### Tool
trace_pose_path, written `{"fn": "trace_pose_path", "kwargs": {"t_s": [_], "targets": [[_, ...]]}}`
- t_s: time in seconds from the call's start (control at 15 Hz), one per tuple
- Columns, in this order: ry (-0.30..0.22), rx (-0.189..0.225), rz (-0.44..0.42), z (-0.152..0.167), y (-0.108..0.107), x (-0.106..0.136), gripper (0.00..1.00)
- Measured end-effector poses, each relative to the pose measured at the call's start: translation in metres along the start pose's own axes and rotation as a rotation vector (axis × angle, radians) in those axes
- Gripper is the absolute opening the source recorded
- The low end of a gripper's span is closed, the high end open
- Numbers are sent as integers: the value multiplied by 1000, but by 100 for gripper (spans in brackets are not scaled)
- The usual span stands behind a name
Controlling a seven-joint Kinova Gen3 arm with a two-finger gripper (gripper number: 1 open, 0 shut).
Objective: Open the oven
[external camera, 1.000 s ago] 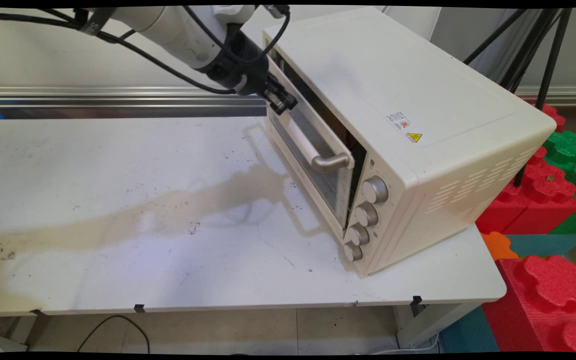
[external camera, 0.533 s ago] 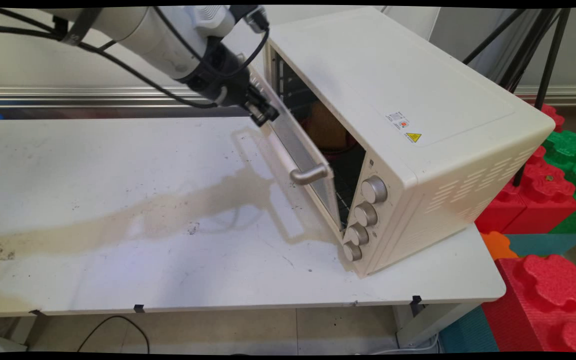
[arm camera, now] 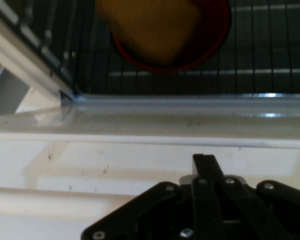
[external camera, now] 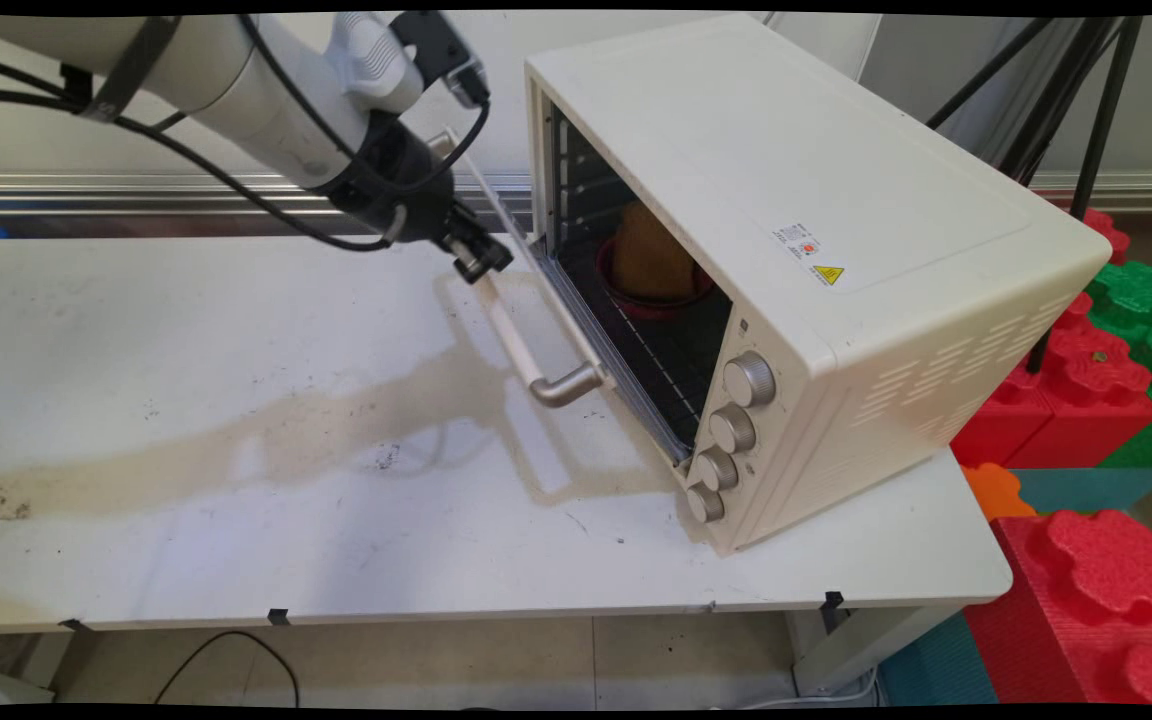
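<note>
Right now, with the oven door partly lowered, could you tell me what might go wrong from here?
1. The hand sits near the middle of the door handle, but it could slip off and the door might drop.
2. The oven stands near the table's right edge; a hard pull might shift it.
3. The yellow item in the red dish rests on the rack and could be jolted.

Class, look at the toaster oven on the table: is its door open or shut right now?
Open. The door swings down from the oven, exposing the rack and an orange item in a red dish inside.
</note>
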Motion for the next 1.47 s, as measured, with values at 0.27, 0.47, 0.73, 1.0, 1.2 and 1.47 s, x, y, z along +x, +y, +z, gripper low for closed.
{"fn": "trace_pose_path", "kwargs": {"t_s": [0.27, 0.47, 0.73, 1.0, 1.2, 1.47], "targets": [[-41, 4, -2, 2, -1, -19, 0], [-65, 5, -1, 3, -2, -29, 0], [-91, 6, 4, 6, -1, -42, 0], [-116, 4, 9, 9, -1, -55, 0], [-141, 4, 9, 13, -1, -67, 0], [-167, 3, 8, 19, -4, -82, 0]]}}
